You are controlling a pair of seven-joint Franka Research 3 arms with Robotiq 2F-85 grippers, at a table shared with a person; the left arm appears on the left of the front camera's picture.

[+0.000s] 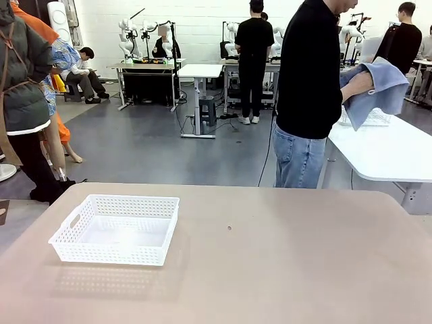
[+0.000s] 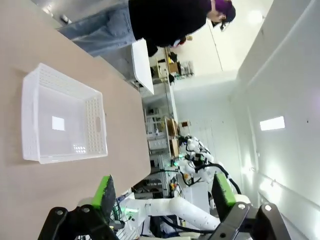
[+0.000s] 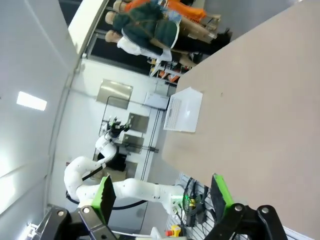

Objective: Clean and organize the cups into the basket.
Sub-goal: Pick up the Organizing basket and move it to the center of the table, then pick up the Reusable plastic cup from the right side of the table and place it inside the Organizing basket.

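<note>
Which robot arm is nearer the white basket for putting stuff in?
Probably the left. The basket sits on the table's left side, looking large from the left wrist, small and far from the right wrist. The left gripper and right gripper are both open.

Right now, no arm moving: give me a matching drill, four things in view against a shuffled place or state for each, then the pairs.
Things:
1. basket
2. blue cloth
3. left gripper
4. white side table

Places or states:
a. open, nothing between the fingers
b. held by the person
c. empty, on the left part of the tan table
d. beyond the tan table, at picture right

Pairs: 1-c, 2-b, 3-a, 4-d
</note>
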